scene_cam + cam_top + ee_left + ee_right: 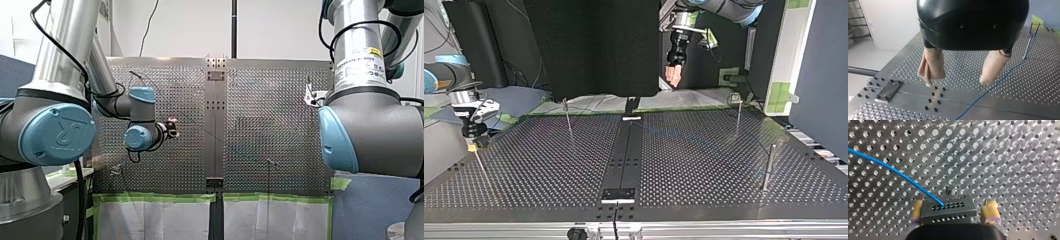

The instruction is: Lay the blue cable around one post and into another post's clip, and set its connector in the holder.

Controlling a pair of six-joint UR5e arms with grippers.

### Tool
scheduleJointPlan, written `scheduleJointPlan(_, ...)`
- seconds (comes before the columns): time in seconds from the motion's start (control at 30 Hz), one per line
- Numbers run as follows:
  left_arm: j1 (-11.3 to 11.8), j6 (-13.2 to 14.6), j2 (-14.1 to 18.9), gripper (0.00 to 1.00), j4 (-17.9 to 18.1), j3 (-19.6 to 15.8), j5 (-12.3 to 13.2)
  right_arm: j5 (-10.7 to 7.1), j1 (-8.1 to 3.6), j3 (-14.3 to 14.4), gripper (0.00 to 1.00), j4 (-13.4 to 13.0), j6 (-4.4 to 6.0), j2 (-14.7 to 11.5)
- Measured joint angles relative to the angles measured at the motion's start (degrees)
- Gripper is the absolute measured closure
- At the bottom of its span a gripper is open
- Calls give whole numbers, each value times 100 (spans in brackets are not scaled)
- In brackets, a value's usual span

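My right gripper (954, 206) has its yellow-padded fingers (990, 210) spread to either side of a grey drilled metal holder block (948, 213), with a gap showing at one side. The thin blue cable (898, 173) ends in one of the block's upper holes and curves away over the perforated metal bench (1003, 157). My left gripper (957, 80) hangs above the bench, beige-padded fingers (933, 65) apart and holding nothing; the cable passes beneath one finger and runs on to a slim fork-topped metal post (1028, 46) further off.
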Motion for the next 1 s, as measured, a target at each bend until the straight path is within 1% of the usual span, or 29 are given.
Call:
scheduleJointPlan(0.17, 7, 3, 0, 0, -29, 0, 0, 8, -2, 0, 0, 6, 2, -2)
scheduleJointPlan(0.27, 11, 7, 0, 0, -52, 0, 0, -46, 0, -30, 0, 67, -20, 85)
scheduleJointPlan(0.67, 33, 63, 0, 0, -177, -7, 0, -49, 6, -20, 0, 69, -21, 87)
scheduleJointPlan(1.0, 39, 89, 0, 0, -208, -8, 0, -49, 6, -20, 0, 69, -21, 87)
